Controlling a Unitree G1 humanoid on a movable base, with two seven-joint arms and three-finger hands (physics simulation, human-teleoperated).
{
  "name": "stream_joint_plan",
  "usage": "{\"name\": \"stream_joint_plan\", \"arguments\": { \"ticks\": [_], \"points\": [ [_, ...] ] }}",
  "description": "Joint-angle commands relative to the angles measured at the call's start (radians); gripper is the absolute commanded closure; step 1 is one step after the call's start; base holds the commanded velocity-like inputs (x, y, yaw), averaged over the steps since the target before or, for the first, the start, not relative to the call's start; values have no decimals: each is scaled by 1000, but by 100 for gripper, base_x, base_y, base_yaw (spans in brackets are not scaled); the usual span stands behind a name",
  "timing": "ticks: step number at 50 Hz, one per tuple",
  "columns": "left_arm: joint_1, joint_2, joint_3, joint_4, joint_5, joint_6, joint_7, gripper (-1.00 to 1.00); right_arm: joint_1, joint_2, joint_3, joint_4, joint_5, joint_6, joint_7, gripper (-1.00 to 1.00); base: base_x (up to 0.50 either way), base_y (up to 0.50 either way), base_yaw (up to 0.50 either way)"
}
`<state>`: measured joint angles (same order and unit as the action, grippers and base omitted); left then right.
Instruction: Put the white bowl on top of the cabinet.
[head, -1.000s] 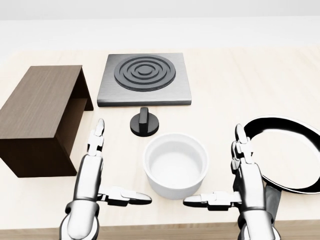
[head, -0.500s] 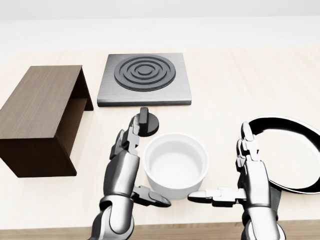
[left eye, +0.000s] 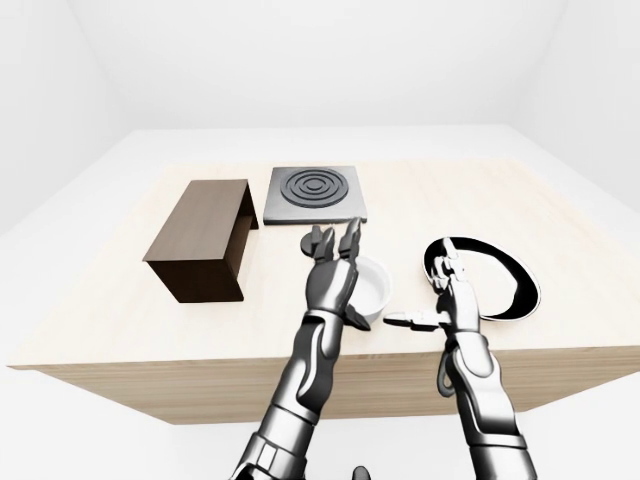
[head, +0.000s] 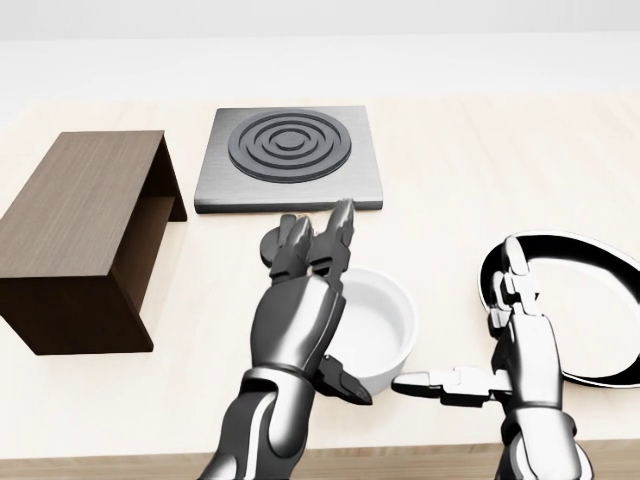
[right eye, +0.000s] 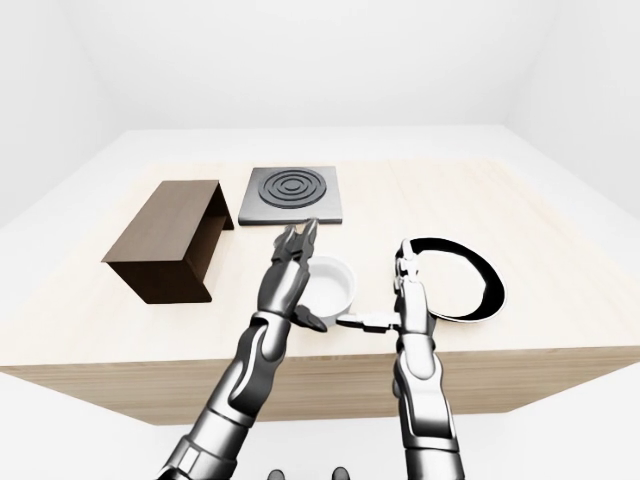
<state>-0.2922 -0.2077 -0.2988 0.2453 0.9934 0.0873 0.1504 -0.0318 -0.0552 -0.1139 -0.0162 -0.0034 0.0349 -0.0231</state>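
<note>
Centrally, in the head view, the bowl (head: 375, 325) sits upright on the table (head: 480, 170), just below the black knob (head: 275, 248) and the stove plate (head: 290, 155). Bowl white, round, nothing inside it that shows.

Left hand (head: 300, 310) stands against the bowl's left side, covering part of its rim. Its fingers (head: 338, 232) point up the view, spread open, tips over the knob area. Thumb (head: 340, 382) lies low along the bowl's near wall. Contact with the bowl looks likely at the left wall, but a closed grip does not show; fingers wide.

Right hand (head: 525, 345) stands to the bowl's right, apart from it. Fingers straight, pointing up the view; thumb (head: 440, 381) stretched leftward toward the bowl's lower right wall, tip close to it, touching or not I cannot tell. Hand open, holding nothing.

Cabinet (head: 85, 235) dark brown wood, at the view's left, well apart from the bowl. Its top is bare; open side faces right, an inner shelf visible.

Pan (head: 590, 300), black rim with pale inside, lies at the right edge, partly behind the right hand's fingers.

Eye views show the same layout: light wood table (left eye: 500, 200) in a white room, both arms rising from the bottom of the view, bowl (right eye: 335, 285) between the two hands.
</note>
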Motion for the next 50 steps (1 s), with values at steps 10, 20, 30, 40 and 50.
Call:
{"name": "stream_joint_plan", "arguments": {
  "ticks": [10,20,30,40,50],
  "points": [
    [3,-52,-69,-49,245,0,-152,-100,-6,-11,-24,-14,22,21,5,-100,0,0,0],
    [43,-36,-101,-65,407,0,-422,-100,-9,-14,-33,-21,31,28,3,-100,0,0,0],
    [130,-10,-117,-219,580,0,-674,-100,1,-5,-13,-16,16,13,-1,-100,0,0,0],
    [98,-18,-75,-166,629,0,-619,-100,2,-4,-12,-17,15,11,2,-100,0,0,0],
    [-92,-25,32,80,594,0,-581,-100,3,0,-7,-14,9,5,2,-100,0,0,0]
  ]
}}
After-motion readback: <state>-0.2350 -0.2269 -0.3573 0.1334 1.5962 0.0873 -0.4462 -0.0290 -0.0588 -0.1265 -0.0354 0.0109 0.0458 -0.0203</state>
